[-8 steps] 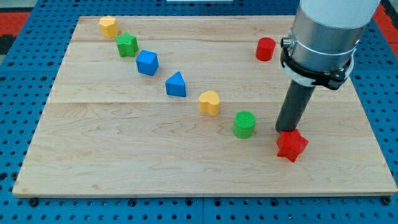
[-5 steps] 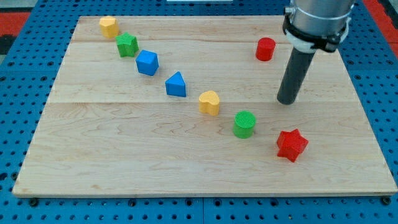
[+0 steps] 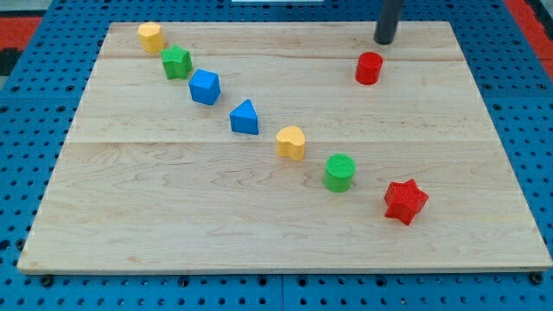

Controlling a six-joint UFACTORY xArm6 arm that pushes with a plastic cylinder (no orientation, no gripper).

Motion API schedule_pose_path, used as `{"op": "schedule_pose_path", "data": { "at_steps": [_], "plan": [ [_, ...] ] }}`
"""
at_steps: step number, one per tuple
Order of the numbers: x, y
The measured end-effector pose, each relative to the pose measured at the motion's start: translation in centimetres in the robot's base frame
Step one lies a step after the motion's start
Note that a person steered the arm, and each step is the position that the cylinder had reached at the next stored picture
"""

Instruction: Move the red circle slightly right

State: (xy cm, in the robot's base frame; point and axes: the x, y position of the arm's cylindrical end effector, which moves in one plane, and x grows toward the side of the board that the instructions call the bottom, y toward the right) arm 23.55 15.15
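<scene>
Landmark: red circle (image 3: 369,67).

Progress: the push is judged not yet made. My tip (image 3: 384,42) stands near the red circle, just above it and a little toward the view's right, not touching. That is the wrong side for a rightward shove; the tip would need to come round to the circle's left flank first, then press along. All of the move is left to do, as far as can be seen.

Claw: none fitted; the arm ends in a plain dark rod, so nothing opens, closes or holds.

Task item: red circle, a short upright cylinder, bright red, flat top, standing squarely on the table (image 3: 130,216) in its upper right part, with bare wood on both sides.

Other stock, placed from the red circle:
- red star (image 3: 405,201), well below, slightly right.
- green circle (image 3: 340,172), below and a little left.
- yellow heart (image 3: 291,142), below-left.
- blue triangle (image 3: 244,117), left and lower.
- blue block (image 3: 205,87), far left, slightly lower; shape not certain.
- green star (image 3: 177,62), far left, about level.
- yellow block (image 3: 151,36), farthest left, higher; shape unclear.

These run in a diagonal line well apart from the red circle.
</scene>
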Motion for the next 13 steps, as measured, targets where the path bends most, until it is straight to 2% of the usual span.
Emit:
{"op": "schedule_pose_path", "data": {
  "at_steps": [1,2,4,7,9,12,13],
  "plan": [
    [1.3,-3.0],
    [3.5,-3.6],
    [3.6,-0.4],
    [4.0,-5.1],
    [4.5,-4.8],
    [5.2,-0.2],
    [7.0,0.2]
  ]
}}
